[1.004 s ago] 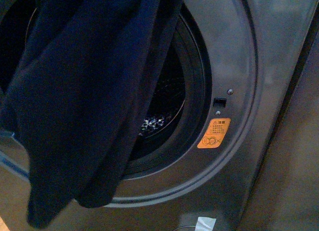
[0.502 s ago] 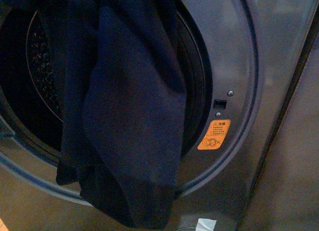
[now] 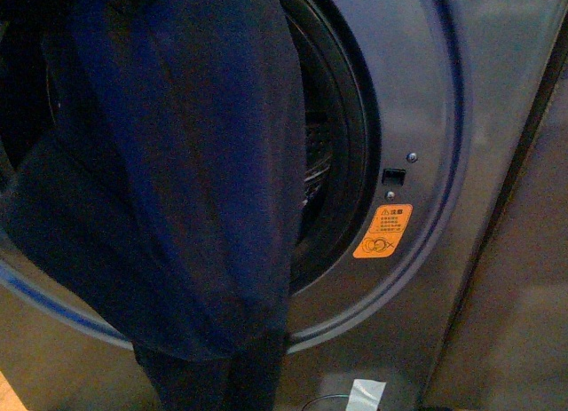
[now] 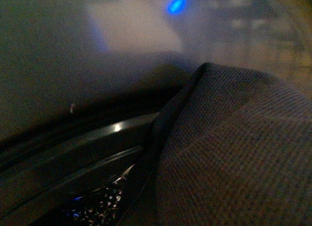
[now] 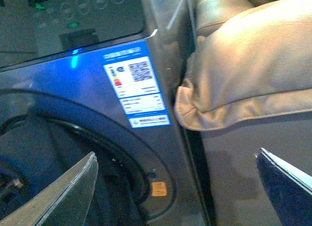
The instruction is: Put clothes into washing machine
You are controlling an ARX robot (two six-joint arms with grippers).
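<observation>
Since half a second ago: clothes (image 3: pixel 186 189) swung left and spread wider, now covering the left side of the porthole where perforated drum wall showed before. Lower end dropped past the bottom edge of the front view.

Front view: dark navy fabric hanging limp in front of the washing machine (image 3: pixel 497 118), draped over most of the round opening and down across the lower door ring. Only a thin slice of drum (image 3: pixel 315 154) open to sight, right of the cloth. Orange sticker (image 3: pixel 382 231) on the grey ring, clear of the fabric, below the latch slot (image 3: pixel 393 175). Scrap of white tape (image 3: pixel 366 393) low on the front panel.

Left wrist view: close-up weave of the same fabric, blurred, lying against the dark door seal (image 4: pixel 87 148); a few drum glints under it. Blue light (image 4: pixel 176 5) out of focus beyond. Left gripper out of every view, so grip impossible to tell.

Right wrist view: right gripper (image 5: pixel 173 192) spread wide, fingers (image 5: pixel 63 192) well apart, nothing between them. Beyond: machine front tinted blue, white and blue label (image 5: pixel 136 92) above the ring, control panel (image 5: pixel 73 16), beige cushion (image 5: pixel 253 65) just beside the machine's side.
</observation>
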